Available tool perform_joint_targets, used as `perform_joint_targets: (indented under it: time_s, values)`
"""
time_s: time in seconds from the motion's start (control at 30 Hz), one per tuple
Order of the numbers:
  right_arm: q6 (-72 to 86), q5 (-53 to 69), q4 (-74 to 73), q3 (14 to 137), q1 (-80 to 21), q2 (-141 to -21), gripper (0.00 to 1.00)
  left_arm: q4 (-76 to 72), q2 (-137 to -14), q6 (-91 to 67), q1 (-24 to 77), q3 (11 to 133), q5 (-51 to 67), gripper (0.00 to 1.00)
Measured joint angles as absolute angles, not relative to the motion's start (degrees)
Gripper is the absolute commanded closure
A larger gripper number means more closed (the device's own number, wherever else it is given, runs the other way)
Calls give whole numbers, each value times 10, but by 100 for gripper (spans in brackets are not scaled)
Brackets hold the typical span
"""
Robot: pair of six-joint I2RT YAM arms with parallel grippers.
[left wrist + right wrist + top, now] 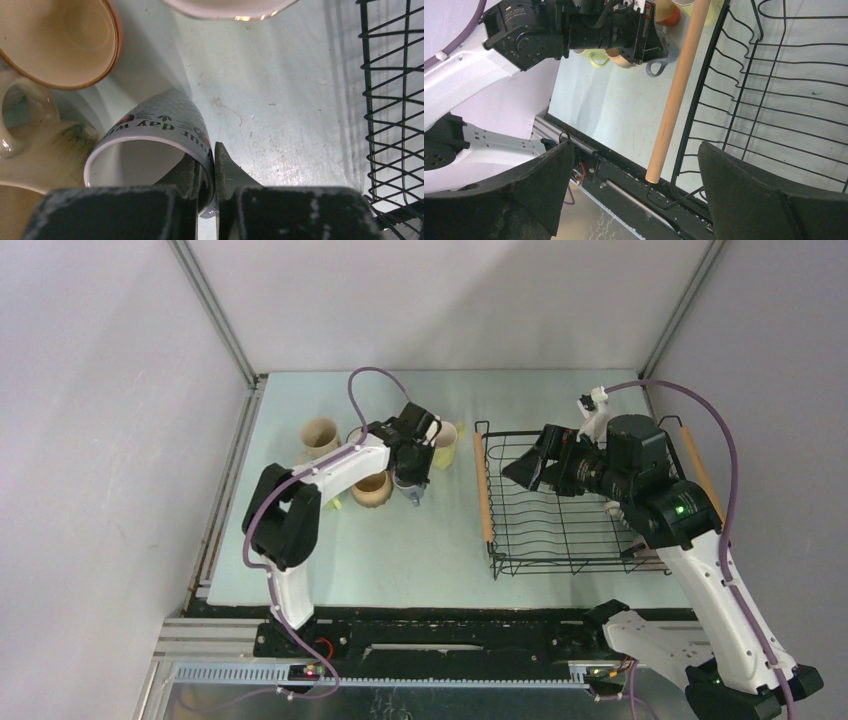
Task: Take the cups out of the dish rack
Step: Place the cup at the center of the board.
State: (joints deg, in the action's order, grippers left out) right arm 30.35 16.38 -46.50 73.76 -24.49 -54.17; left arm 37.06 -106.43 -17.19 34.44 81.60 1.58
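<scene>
Glazed ceramic is handling light, stiff and slick (chippable too), so your left fingers (234,174) are pinching the grey mug (150,132) by its rim wall, over the counter (420,540) at nine o'clock from the dish rack (560,530). Your right fingers (744,190) are hanging wide open, empty.
</scene>
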Motion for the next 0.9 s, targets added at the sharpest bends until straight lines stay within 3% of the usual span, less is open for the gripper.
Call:
perform_joint_targets:
  time_s: [0.33,0.43,0.53,0.73,0.9]
  values:
    - [300,155,-467,721,-245,-541,0,373,-1085,-168,347,844,-4,99]
    - [300,153,-468,713,-245,-541,0,378,-1093,-164,347,846,-14,95]
    - [300,149,-469,711,-245,-541,0,383,-1098,-164,347,846,-17,85]
    - [300,137,-470,709,-246,-541,0,386,-1098,-153,347,846,-24,55]
    - [300,126,-470,709,-246,-541,0,388,-1098,-149,348,846,-23,41]
